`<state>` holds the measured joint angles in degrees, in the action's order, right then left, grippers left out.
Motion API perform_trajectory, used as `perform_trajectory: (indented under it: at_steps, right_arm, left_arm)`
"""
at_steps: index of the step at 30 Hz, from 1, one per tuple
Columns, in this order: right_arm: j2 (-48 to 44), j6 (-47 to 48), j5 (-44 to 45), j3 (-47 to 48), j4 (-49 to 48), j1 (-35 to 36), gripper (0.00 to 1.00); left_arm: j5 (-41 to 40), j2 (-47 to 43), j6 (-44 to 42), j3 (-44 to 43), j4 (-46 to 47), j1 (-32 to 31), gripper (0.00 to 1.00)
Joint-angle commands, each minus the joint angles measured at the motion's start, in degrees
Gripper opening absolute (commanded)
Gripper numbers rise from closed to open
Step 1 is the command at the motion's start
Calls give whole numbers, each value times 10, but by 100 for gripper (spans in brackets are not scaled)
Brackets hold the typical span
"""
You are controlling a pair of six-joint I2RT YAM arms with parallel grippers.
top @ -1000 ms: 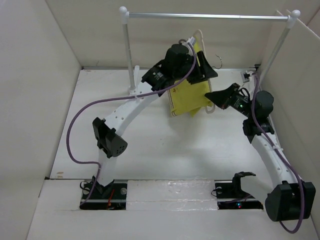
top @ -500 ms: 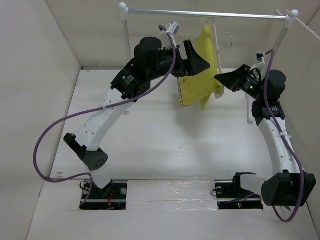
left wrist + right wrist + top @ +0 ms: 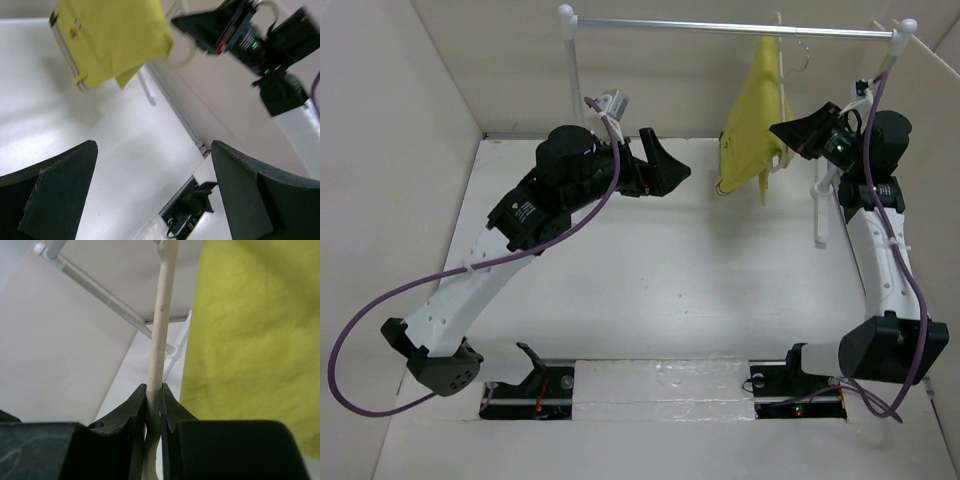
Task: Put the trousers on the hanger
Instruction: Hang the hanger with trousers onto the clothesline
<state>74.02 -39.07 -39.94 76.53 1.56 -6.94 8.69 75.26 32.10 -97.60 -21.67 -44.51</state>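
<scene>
**Trousers [image 3: 752, 120] hang far right, beside the right hand [image 3: 153, 390].**
The right hand pinches the hanger [image 3: 159, 330] shaft, long axis vertical, just below the rail [image 3: 720, 31]. The left hand [image 3: 678, 172] gapes wide, empty, well to the left.

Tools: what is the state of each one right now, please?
Left tool: open, holding nothing.
Right tool: closed on the hanger, which carries the trousers.

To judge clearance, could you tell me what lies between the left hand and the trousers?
Nothing; in the left wrist view, only bare white table shows between the open left hand and the hanging trousers.
</scene>
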Motion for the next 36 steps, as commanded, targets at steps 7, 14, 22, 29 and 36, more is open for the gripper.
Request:
perform_trajectory:
  at_steps: [7,14,22,29,36]
  right_arm:
    - [77,-6,29,151,-157,-49,0]
    - [176,4,36,222,-133,-55,0]
    - [177,48,42,174,-120,-49,37]
    - [94,153,28,177,-40,-119,100]
    - [-67,275,-30,91,21,-162,100]
  left_arm:
    - [-67,-112,-14,186,1,2,99]
    - [-104,-177,-2,268,-11,2,99]
    - [-151,-211,7,278,-50,2,99]
    - [-184,-191,7,226,-86,2,99]
    - [-238,-180,-9,139,-116,2,99]
